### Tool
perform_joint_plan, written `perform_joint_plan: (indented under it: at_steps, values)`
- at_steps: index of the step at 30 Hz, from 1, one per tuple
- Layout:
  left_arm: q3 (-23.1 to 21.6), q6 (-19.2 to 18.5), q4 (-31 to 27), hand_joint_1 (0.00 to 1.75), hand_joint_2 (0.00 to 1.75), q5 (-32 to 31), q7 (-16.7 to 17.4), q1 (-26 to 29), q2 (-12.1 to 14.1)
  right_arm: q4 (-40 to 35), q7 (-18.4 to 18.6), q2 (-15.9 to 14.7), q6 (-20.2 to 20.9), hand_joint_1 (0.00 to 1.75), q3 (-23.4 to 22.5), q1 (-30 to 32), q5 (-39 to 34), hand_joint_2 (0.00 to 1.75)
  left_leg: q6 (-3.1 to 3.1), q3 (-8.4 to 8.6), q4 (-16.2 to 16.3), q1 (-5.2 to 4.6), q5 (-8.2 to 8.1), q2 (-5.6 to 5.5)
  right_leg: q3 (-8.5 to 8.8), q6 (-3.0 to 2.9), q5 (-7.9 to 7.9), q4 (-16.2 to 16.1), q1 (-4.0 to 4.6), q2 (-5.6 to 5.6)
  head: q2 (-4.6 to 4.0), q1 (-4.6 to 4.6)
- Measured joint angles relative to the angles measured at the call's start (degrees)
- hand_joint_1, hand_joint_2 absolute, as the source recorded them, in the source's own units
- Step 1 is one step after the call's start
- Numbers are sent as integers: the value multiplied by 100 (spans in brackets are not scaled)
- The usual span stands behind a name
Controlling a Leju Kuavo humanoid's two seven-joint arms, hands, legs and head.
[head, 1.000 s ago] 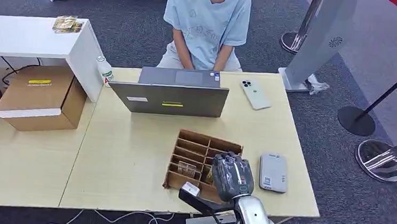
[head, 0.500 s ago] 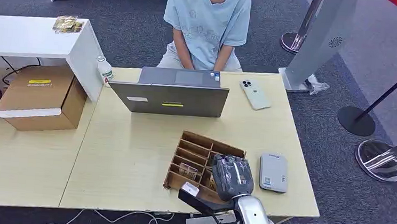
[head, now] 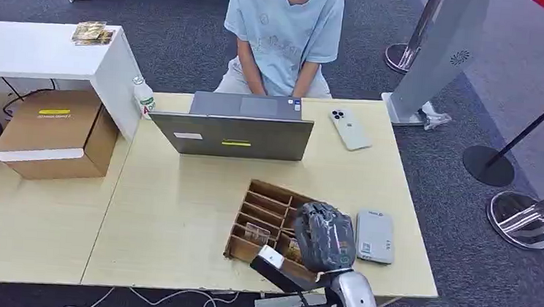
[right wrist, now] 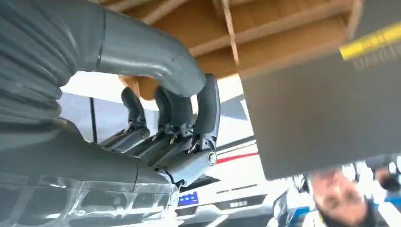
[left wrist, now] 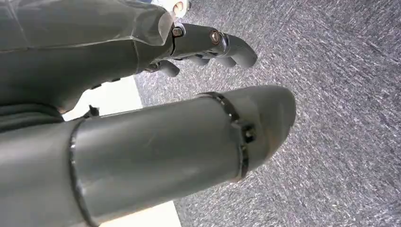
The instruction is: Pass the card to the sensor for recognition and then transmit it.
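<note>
Broadly, by size, I log the following.

Table [head: 176,219]: one, pale wood, with a person seated on its far side.

Laptop [head: 234,136]: one, open, its lid back turned toward me.

Wooden tray [head: 269,197]: one, divided into slots, at the near edge of the table.

Right hand [head: 323,237]: one, hovering over the tray's right-hand slots with fingers curled downward. Whether it has a card pinched I cannot tell from the head or wrist views.

Left hand [left wrist: 104,52]: one, hanging over the carpet, fingers loosely apart, holding nothing.

Sensor [head: 375,236]: one, a flat grey pad lying just beside the tray on its right.

Phone [head: 349,129]: one, face down near the laptop, no part of the job.

Cards [head: 255,233]: a small batch standing on edge in a near slot, with perhaps more under my hand; the exact count is too small to read. I judge each card light, thin, stiff and slick, liable to slip or bring a neighbour up with it. Best hold, to my mind: pinch the exposed top edge between thumb and fingers, lift straight up, and keep the flat face free for the sensor.
</note>
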Motion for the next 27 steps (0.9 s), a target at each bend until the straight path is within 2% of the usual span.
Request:
perform_joint_plan:
  at_steps: [5, 10, 12, 18, 21, 22, 27]
  values:
    - [0, 7, 0, 0, 0, 0, 0, -2, 0, -169, -175, 9, -112, 61, -15, 61, -254, 175, 0, 0, 0, 0, 0, 0, 0, 0, 0, 0, 0, 0, 0, 0]
    - [0, 7, 0, 0, 0, 0, 0, -3, 0, -234, -239, 11, -73, 59, -17, 89, -357, 175, 0, 0, 0, 0, 0, 0, 0, 0, 0, 0, 0, 0, 0, 0]
    - [0, 4, 0, 0, 0, 0, 0, -3, 0, -247, -287, 13, 76, 56, -15, 98, -484, 175, 0, 0, 0, 0, 0, 0, 0, 0, 0, 0, 0, 0, 0, 0]
    - [0, 2, 0, 0, 0, 0, -4, -3, 0, -278, -389, 13, 682, 66, 112, 104, -628, 175, 0, 0, 0, 0, 0, 0, 0, 0, 0, 0, 0, 0, 0, 0]
    - [0, 0, 0, 0, 0, 0, -4, -3, 0, -276, -389, 13, 880, 84, 225, 105, -606, 175, 0, -1, 0, 0, 0, 0, 0, 0, 0, 0, 0, 0, 0, 0]
    - [0, -2, 0, 0, 0, 0, -4, -2, 0, -273, -383, 13, 929, 103, 271, 102, -597, 175, 0, -1, 0, 1, 0, 0, 0, 0, 0, 0, 0, 0, 0, 0]
    - [0, -2, 0, 0, 0, 0, -4, -2, 0, -234, -383, 13, 1057, 117, 485, 99, -528, 175, 0, -2, 0, 1, 0, 0, 0, 0, 0, 0, 0, 0, 0, 0]
